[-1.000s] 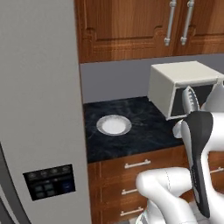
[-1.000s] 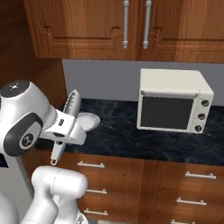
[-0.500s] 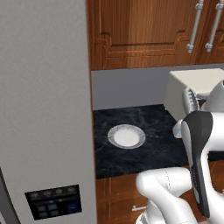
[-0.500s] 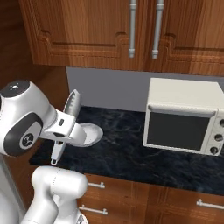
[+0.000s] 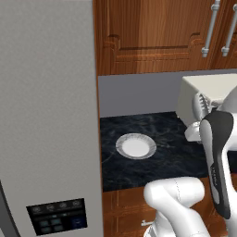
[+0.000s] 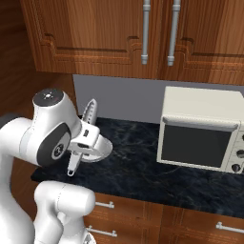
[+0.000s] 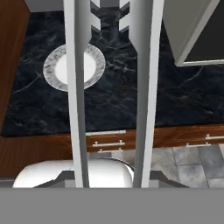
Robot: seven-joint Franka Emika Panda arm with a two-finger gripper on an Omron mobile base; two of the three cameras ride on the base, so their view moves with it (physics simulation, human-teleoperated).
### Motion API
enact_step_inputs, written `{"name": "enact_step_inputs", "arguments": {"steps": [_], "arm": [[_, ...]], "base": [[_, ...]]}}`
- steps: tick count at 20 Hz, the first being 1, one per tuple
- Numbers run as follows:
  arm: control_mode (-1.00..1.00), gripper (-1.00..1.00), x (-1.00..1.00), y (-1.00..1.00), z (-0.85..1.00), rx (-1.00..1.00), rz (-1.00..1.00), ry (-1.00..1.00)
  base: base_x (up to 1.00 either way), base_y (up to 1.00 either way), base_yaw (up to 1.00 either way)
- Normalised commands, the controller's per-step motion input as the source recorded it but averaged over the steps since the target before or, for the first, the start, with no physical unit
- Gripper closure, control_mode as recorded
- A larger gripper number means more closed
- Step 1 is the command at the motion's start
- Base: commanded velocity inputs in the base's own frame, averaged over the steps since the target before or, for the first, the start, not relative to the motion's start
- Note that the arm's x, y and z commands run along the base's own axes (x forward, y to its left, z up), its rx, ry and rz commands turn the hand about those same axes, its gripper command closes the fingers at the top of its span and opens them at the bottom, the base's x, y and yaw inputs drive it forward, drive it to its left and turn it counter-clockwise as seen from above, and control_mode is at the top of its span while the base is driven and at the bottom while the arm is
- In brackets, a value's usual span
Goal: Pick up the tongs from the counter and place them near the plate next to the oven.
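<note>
- Slim silver-grey metal tongs [image 7: 113, 87] held aloft, well above the black marbled stone counter [image 6: 143, 167]; two long arms running up the middle of the hand view, toothed tips at the top.
- In the right base view, same tongs [image 6: 88, 116] standing up from the two-finger gripper [image 6: 83, 143] tucked beside the arm's big white joint.
- Jaws apparently pinching the tongs around the middle, judging by the way the tool hangs free of any support; actual finger contact hidden, so grip quality impossible to confirm.
- Small round white plate with grey ribbed rim [image 5: 135, 146] lying flat on the counter just right of the tall grey fridge [image 5: 46, 115]; boxy off-white oven with dark glass door [image 6: 202, 136] well to the right of it.
- Bare stone between plate [image 7: 74, 66] and oven [image 7: 197, 30], a likely landing spot.
- Transport stage by the look of it; lowering and release not yet done.
- Risks from here:
  - Long tongs swinging wide during descent and clipping the oven side or fridge wall, given the narrow gap.
  - Tips landing on the plate rim and knocking or sliding it.
  - Release from too high, causing a bounce or skid off the counter front edge.
  - Pivoting in a shallow grip, tilting the tool before touchdown.
</note>
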Motion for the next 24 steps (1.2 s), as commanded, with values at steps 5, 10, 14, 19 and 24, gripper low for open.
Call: {"name": "enact_step_inputs", "arguments": {"steps": [5,10,14,19,24], "arm": [[-1.0,1.0,0.58,0.03,-0.76,0.0,0.0,0.04],[-1.0,1.0,0.64,-0.1,-0.46,0.0,0.0,0.03],[-1.0,1.0,0.74,-0.33,-0.35,0.0,0.0,0.17],[-1.0,1.0,0.63,-0.35,-0.48,0.0,0.0,0.18],[-1.0,1.0,0.58,-0.19,-0.56,0.0,0.0,0.1]], "base": [[0.0,0.0,0.0],[0.0,0.0,0.0],[0.0,0.0,0.0],[0.0,0.0,0.0],[0.0,0.0,0.0]]}}
